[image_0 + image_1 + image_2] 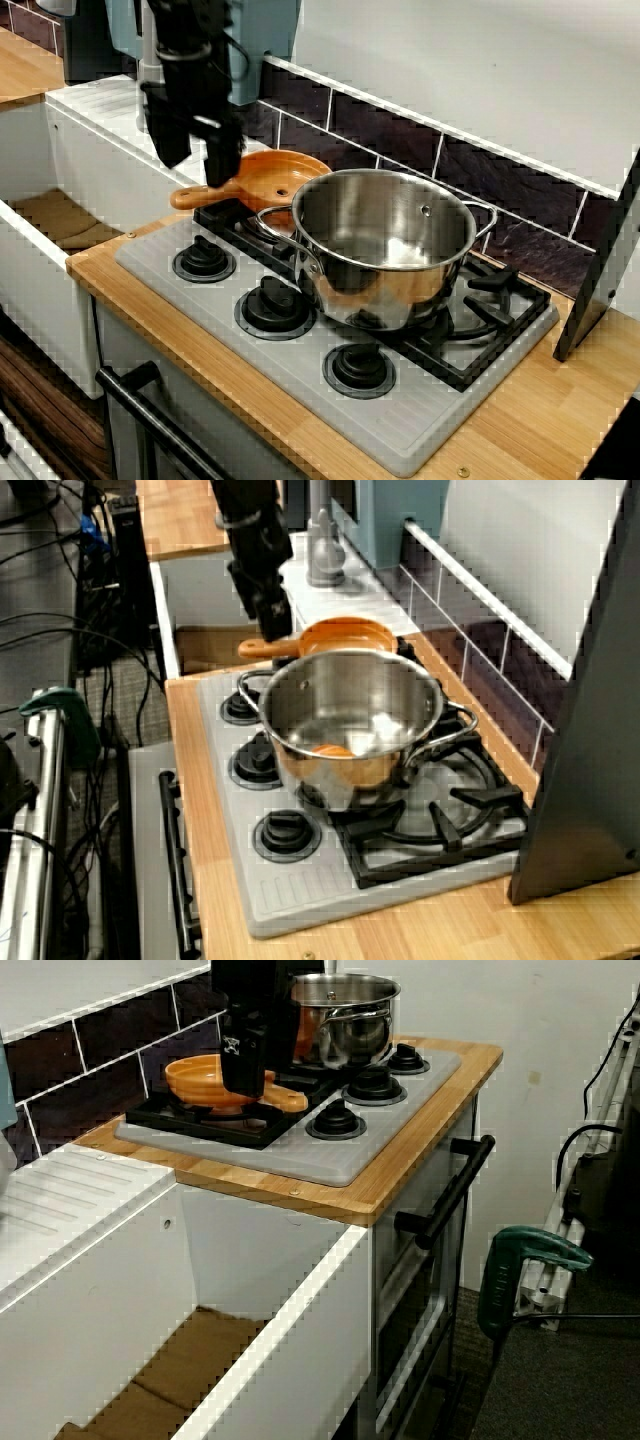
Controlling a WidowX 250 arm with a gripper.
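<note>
Farthest left is the white sink (30, 270), set lower than the stove and well apart from the hand. Next comes the hand (197, 165), hanging fingers-down from its black arm over the near end of the hob. Its two fingers stand apart with a clear gap between them, and nothing is held. Right beneath the fingertips is the handle (200, 196) of the orange pan (290, 172), which juts out toward the sink. The pan's bowl rests on the black grate at the back corner of the grey hob (300, 385).

From the sink side, the hand (245, 1075) hides the join of bowl and handle, with the orange pan (195, 1078) showing behind it. I cannot tell whether a fingertip already touches the handle.

Further right, the steel pot (385, 240) stands upright on the grate just beside the pan. It is far bigger than the pan, and the view from the stove's far end shows something pale and something orange lying in its bottom (345, 748). The wooden worktop (560, 410) runs on past it.

To my eye this is the approach to a grasp, not yet closed. Closing well would call for the fingers to sit lower, one on each side of the narrow handle, while keeping off the pot's rim close by.
</note>
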